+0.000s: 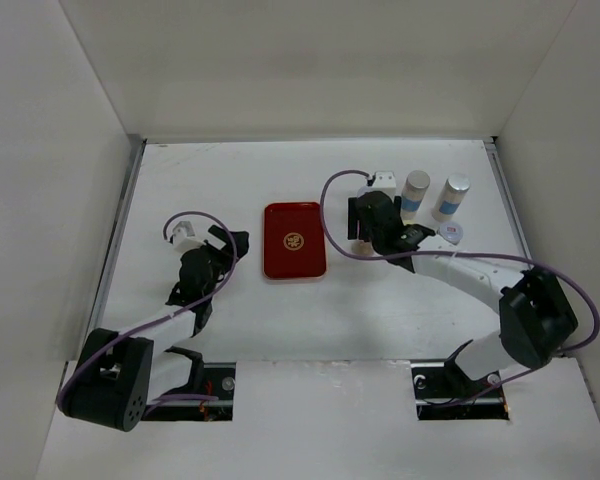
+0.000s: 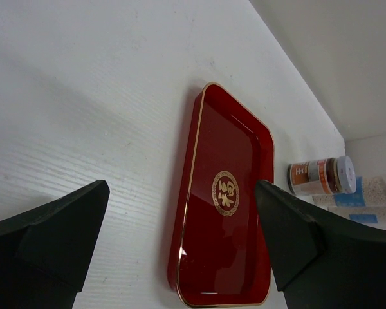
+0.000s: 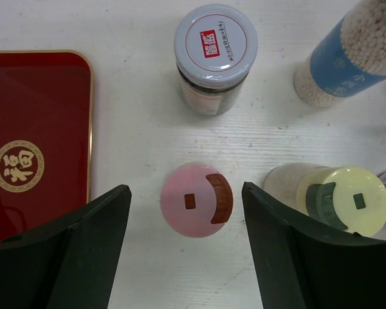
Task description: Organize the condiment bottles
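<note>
tray (image 1: pixel 294 262) lies flat on the desk (image 1: pixel 220 180), near centre; condiment bottles (image 1: pixel 415 195) stand clustered to its right, slightly farther back.

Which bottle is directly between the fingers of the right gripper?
The bottle with the pink cap. The silver-capped bottle stands beyond the fingers, the yellow-capped bottle outside them.

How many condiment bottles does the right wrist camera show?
4 clear: pink-capped bottle between the fingers, yellow-green-capped bottle beside it, silver-capped bottle above, blue-labelled bottle top right; others may hide off-frame.
</note>
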`<state>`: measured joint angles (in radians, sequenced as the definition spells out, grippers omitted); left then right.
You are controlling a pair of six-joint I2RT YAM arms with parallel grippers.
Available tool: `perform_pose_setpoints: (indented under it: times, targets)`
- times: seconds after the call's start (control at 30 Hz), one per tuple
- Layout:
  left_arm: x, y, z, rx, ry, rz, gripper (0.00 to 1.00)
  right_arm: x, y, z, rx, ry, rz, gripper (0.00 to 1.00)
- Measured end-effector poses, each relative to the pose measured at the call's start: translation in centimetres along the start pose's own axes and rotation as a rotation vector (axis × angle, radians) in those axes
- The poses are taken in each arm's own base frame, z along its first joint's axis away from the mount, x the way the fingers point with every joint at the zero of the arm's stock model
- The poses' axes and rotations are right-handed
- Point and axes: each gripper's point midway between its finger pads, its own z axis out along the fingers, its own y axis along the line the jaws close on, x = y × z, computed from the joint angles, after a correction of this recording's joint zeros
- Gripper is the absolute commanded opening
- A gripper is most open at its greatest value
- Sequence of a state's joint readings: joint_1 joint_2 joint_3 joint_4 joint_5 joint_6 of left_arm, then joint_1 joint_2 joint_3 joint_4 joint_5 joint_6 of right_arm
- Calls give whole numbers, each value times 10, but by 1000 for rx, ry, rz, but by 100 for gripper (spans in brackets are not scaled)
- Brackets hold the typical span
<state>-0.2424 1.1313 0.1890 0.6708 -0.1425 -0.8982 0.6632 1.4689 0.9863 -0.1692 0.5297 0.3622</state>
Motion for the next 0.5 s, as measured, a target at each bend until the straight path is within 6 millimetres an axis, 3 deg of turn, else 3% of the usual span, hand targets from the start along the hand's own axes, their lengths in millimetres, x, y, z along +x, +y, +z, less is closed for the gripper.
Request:
perform_pose_setpoints:
  times: [0.23,0.3,0.37,0.5]
  targets:
    - [0,-1,0,6,0,-2,100,20,-6,17,31,58,-21,62]
    - [0,-1,0,5,2,-1,100,28,-6,22,35,81,-33,48]
    - [0,-1,0,7,4,-2,100,26,-4,23,31,75,-27,42]
    - [0,-1,0,8,5,-3,100,15,-2,18,24,47,-25,40]
